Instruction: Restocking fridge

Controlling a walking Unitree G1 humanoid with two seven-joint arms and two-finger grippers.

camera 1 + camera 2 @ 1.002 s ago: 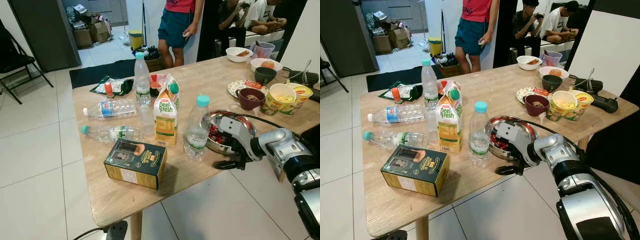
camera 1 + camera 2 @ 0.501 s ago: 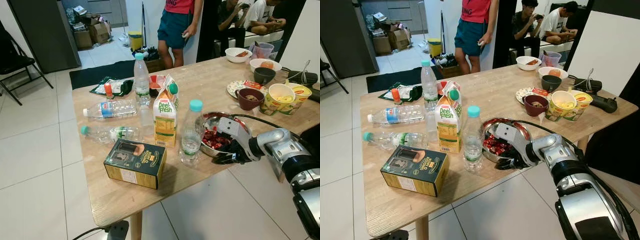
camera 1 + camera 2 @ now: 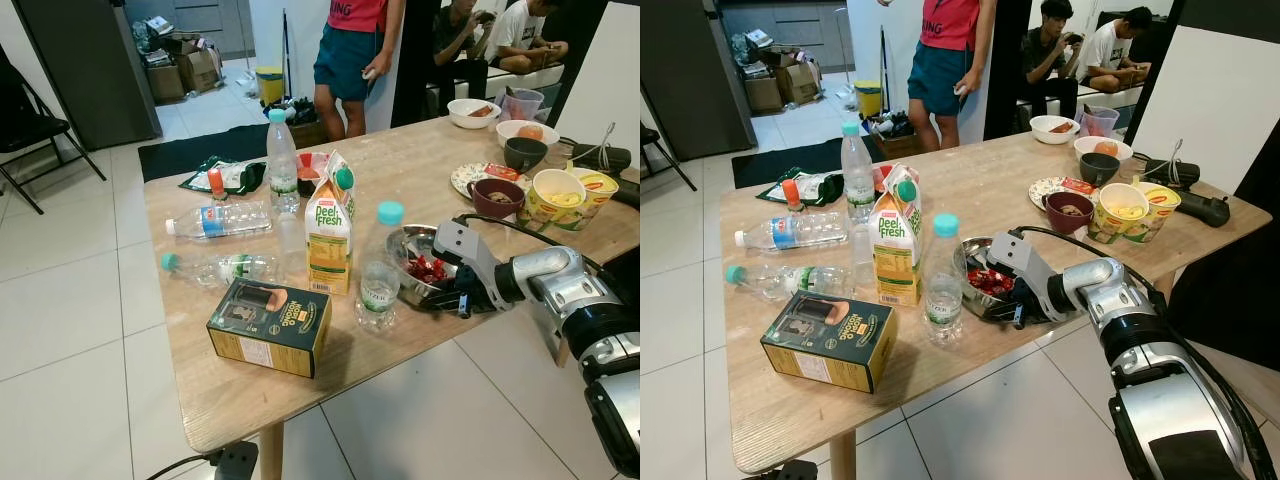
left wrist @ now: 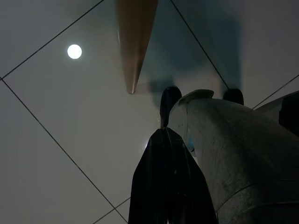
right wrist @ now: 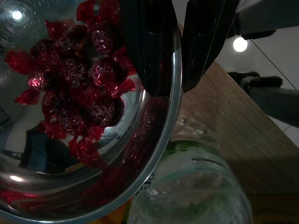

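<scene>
Two black fingers of the right gripper [image 3: 1018, 303] clamp the near rim of the steel bowl [image 3: 975, 262] of red-wrapped sweets [image 5: 74, 98], one finger inside and one outside, as the right wrist view makes plain. The bowl sits at the table's [image 3: 200, 400] near edge, just right of the upright water bottle [image 3: 380, 268] and the juice carton [image 3: 331, 237]. Judged step: securing the bowl for carrying to the fridge; it is being slid left along the table, pushing the bottle. The left gripper [image 4: 163, 182] hangs idle over the floor tiles, fingers apparently pressed together.
</scene>
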